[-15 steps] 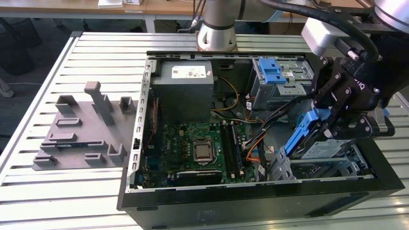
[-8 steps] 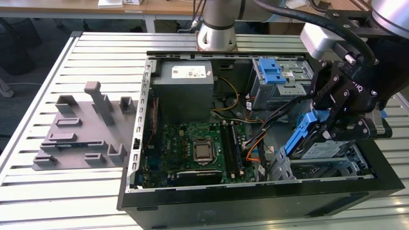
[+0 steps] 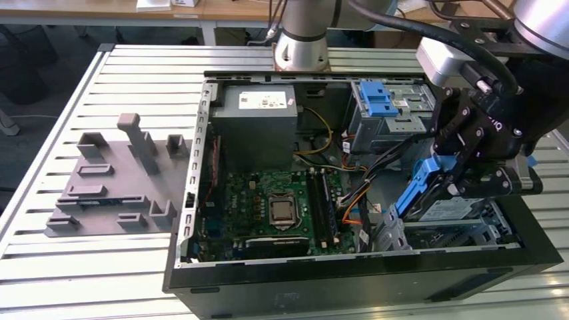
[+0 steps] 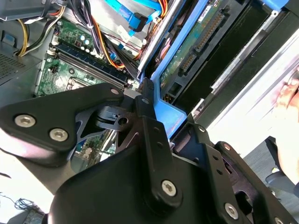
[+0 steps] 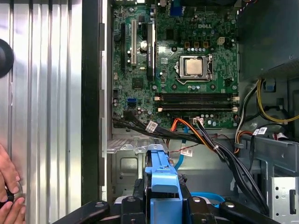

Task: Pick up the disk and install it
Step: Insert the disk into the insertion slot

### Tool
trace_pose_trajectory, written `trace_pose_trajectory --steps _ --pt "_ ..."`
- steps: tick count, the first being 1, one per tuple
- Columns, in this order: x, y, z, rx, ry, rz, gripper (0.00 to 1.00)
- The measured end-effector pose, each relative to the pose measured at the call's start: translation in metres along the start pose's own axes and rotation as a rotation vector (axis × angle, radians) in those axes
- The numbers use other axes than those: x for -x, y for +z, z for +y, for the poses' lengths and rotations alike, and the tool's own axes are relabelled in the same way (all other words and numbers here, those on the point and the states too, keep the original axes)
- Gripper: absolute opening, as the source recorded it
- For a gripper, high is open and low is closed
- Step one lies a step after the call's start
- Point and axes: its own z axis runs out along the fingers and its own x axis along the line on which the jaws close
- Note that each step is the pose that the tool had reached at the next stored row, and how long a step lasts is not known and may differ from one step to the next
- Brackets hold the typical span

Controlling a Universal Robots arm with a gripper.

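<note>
We see the gripper (image 3: 476, 175) in the right of the exterior view, its fingers closed on the disk (image 3: 438, 200), which it holds by the blue bracket (image 5: 161, 186) that runs along the drive's edges. The disk hangs tilted, blue edge uppermost, over the metal drive bay (image 3: 396, 233) in the lower right corner of the open computer case (image 3: 356, 283). Its lower end sits at the mouth of the bay, and we cannot tell whether it touches the metal there. In the second wrist view the drive's green circuit-board side (image 4: 196, 42) faces the camera, close beside the bay's rail. We judge the disk to be picked up but not yet seated. The main risk, as we read it, is the tilt: if the bracket meets the bay wall at this angle it could catch and jam, or twist in the fingers, since the hold is on plastic, not on the drive body. The orange and black cables (image 3: 353, 200) run just beside the bay, between it and the motherboard (image 3: 276, 207), and a loop could be pinched under the drive. A person's hand (image 5: 8, 186) rests at the table edge, near the case, and could be in the arm's way.
</note>
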Motion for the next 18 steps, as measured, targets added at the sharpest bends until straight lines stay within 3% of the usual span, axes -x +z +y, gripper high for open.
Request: trace_pose_trajectory --steps 18 --pt "-0.0001 0.0094 -0.0003 -0.0002 0.000 -0.0001 0.36"
